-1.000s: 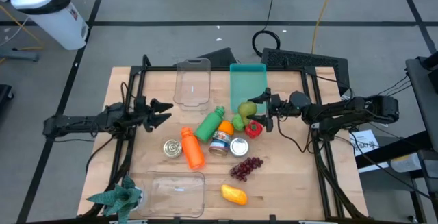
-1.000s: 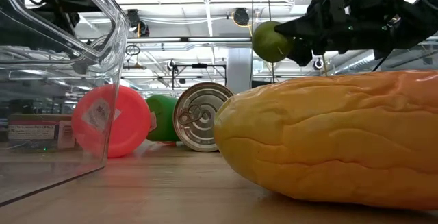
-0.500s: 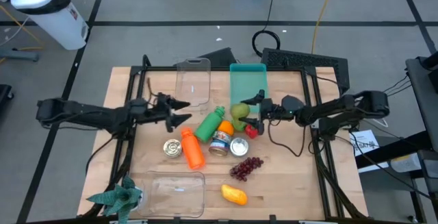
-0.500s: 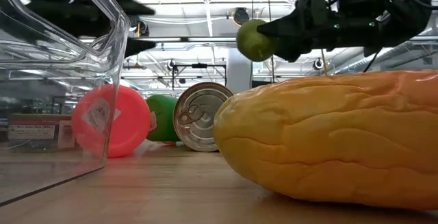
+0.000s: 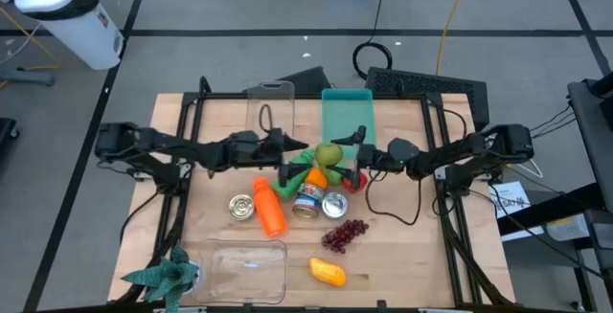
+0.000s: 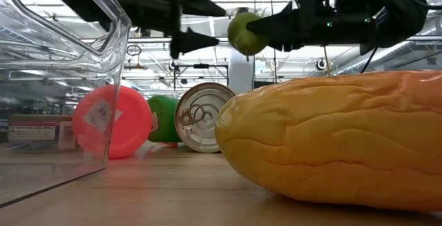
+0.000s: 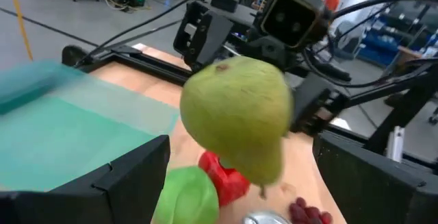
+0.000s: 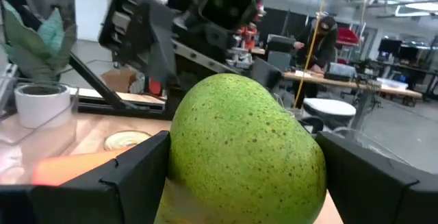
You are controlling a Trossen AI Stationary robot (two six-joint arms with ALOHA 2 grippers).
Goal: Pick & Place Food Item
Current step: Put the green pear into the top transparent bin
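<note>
My right end effector [image 5: 343,152] pinches the green pear [image 5: 329,153], holding it in the air above the wooden surface [image 5: 402,246], clear of everything lying below. In the low view the pear [image 6: 245,34] hangs at my fingertips, well above the silver can [image 6: 202,117]. My left end effector [image 5: 299,150] is spread wide and faces the pear from the other side, its fingers [image 7: 109,183] apart and not touching the fruit [image 7: 238,118]. Just beneath my right end effector lie a red pepper [image 5: 352,181] and a round green fruit [image 5: 293,173]; behind it stands the teal container [image 5: 346,112]. Purple grapes [image 5: 344,234] lie nearer the surface's front edge.
</note>
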